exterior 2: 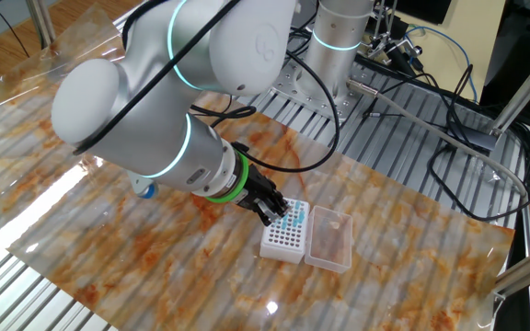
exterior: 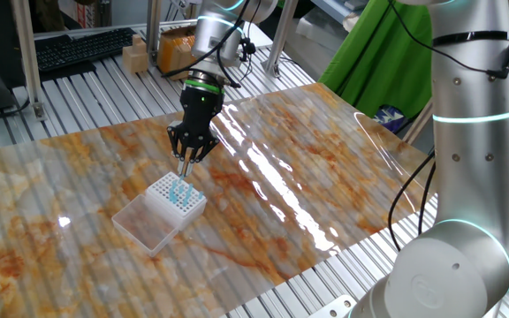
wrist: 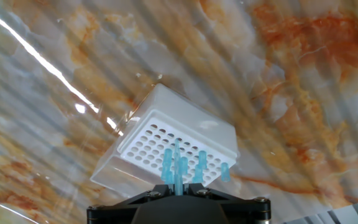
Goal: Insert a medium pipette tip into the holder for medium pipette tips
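The holder for medium pipette tips [exterior: 177,198] is a small white box with a gridded top, a cluster of light-blue tips and a clear lid [exterior: 145,223] lying open beside it. It also shows in the other fixed view [exterior 2: 284,233] and the hand view [wrist: 169,142]. My gripper [exterior: 183,168] hangs just above the holder's tip cluster. Its jaws are closed on a thin light-blue medium pipette tip [wrist: 178,163] that points down at the holes. In the other fixed view the gripper [exterior 2: 275,212] is at the holder's far-left corner.
The marbled orange-grey table sheet [exterior: 325,177] has a glossy reflective strip. Aluminium slat frame [exterior: 87,88] and a keyboard [exterior: 82,46] lie behind. The arm's large base [exterior: 467,177] stands at right. Cables [exterior 2: 449,138] lie on the frame in the other fixed view.
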`<action>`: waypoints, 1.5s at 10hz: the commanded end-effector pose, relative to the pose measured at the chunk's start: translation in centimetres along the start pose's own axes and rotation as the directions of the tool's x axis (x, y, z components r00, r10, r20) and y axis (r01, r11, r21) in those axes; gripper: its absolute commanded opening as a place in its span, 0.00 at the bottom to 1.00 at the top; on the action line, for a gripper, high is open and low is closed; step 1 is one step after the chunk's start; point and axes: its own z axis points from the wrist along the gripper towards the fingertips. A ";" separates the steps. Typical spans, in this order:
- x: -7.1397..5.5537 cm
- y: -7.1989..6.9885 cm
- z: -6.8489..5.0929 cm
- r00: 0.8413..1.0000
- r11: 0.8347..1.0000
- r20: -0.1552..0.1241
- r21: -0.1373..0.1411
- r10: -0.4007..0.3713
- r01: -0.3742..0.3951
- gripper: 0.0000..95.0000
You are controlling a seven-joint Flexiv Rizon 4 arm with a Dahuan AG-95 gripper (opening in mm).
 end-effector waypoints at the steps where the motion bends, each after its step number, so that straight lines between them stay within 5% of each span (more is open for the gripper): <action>1: -0.2 0.1 -0.2 1.000 1.000 0.000 0.001 -0.002 0.002 0.00; 15: -0.8 0.7 -0.5 1.000 1.000 0.022 0.021 0.006 -0.006 0.00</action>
